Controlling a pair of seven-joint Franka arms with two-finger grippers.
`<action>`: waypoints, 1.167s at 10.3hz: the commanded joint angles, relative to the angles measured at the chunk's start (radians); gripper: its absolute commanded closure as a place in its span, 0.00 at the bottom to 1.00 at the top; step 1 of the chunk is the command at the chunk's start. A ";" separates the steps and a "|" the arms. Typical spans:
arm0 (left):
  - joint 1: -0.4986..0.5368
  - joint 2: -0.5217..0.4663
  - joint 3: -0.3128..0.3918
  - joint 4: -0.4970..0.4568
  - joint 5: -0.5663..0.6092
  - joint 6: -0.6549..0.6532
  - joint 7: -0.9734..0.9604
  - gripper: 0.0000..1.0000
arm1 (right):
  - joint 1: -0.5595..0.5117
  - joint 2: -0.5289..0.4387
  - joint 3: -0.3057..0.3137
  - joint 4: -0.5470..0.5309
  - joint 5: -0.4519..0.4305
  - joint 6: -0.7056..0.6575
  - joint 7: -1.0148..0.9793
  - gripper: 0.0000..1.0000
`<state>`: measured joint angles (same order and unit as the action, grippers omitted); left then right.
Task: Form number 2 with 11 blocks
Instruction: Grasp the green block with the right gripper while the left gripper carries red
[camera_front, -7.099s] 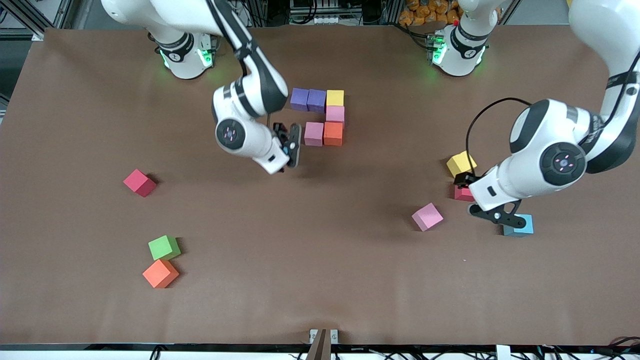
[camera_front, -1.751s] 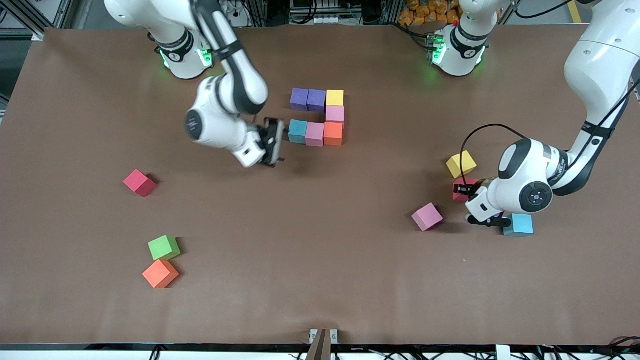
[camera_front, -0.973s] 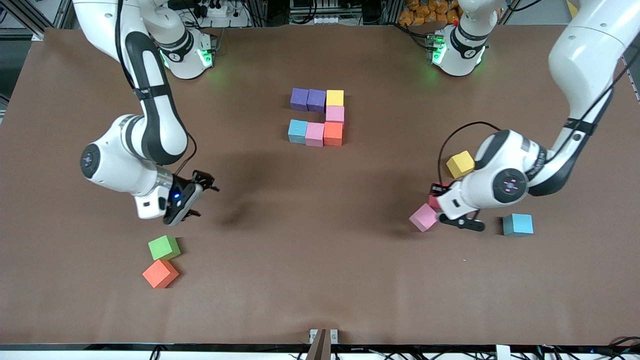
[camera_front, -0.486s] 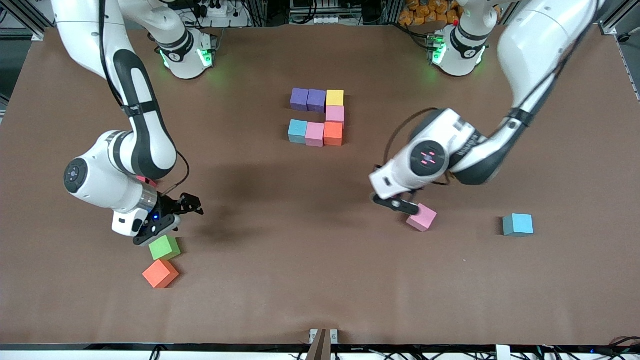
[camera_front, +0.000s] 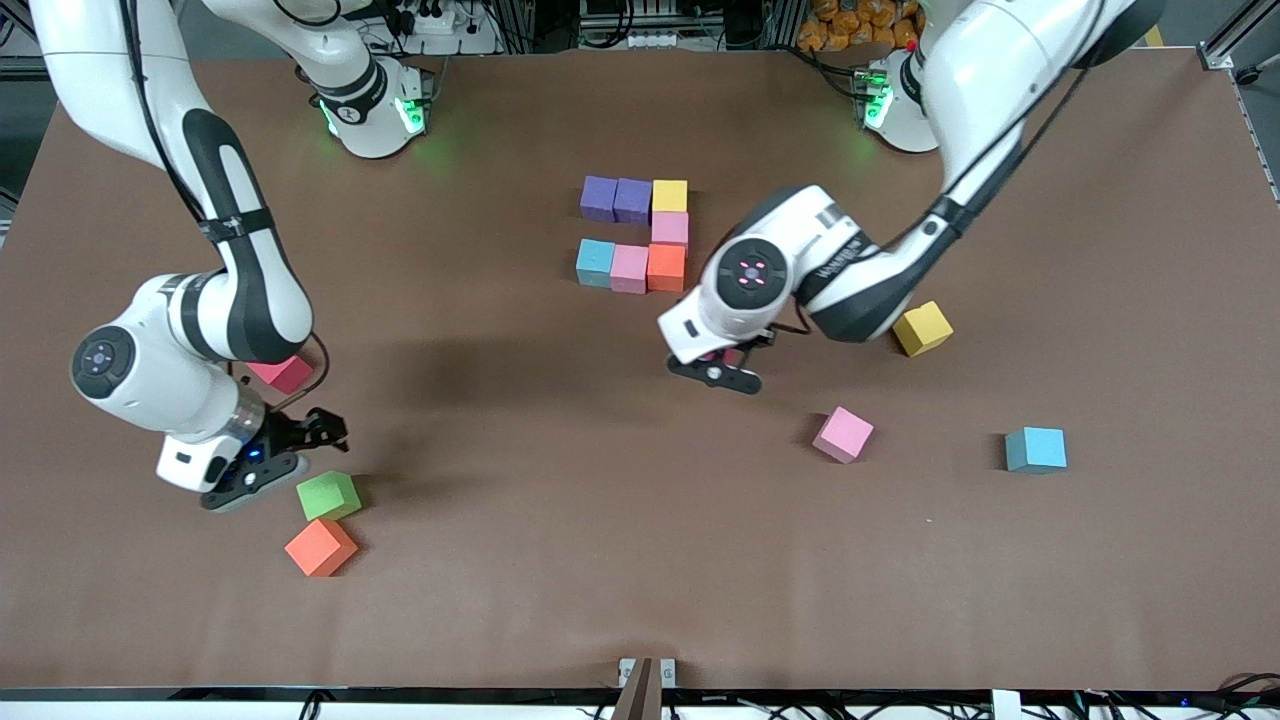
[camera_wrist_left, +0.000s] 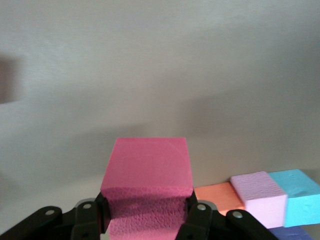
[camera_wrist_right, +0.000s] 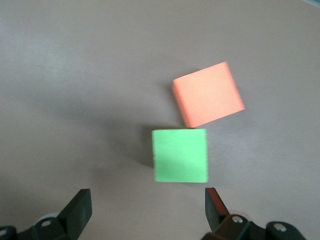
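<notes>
Seven blocks form the partial number 2 (camera_front: 634, 235) toward the robots' bases: two purple, yellow, pink, orange, pink, light blue. The left wrist view shows the red block (camera_wrist_left: 148, 180) clenched in the left gripper (camera_front: 728, 366), over bare brown table (camera_front: 560, 520) near that cluster. The right gripper (camera_wrist_right: 145, 212) hangs released above the green block (camera_wrist_right: 180, 155), which touches an orange block (camera_wrist_right: 208, 94). Dark frame rails border the table.

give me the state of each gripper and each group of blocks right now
Left gripper: shut on red block, over bare table.
Right gripper: open, above green block.
Partial 2: seven blocks, touching.
Orange block: loose, touching green block.
Loose pink block: lying apart.
</notes>
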<state>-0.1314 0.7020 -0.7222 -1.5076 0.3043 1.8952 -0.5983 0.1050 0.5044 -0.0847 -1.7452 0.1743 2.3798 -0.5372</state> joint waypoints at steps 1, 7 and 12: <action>-0.059 0.024 0.035 0.072 -0.044 -0.008 -0.009 0.91 | -0.010 0.032 0.025 0.033 -0.039 0.013 0.025 0.00; -0.095 0.037 0.037 0.079 -0.047 0.062 -0.024 0.93 | -0.005 0.183 0.026 0.059 -0.038 0.257 0.020 0.00; -0.143 0.068 0.038 0.079 -0.047 0.104 -0.057 0.94 | -0.013 0.235 0.026 0.069 -0.036 0.314 0.022 0.00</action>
<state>-0.2485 0.7583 -0.6984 -1.4524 0.2805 1.9978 -0.6482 0.1042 0.7186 -0.0689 -1.7093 0.1568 2.6959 -0.5371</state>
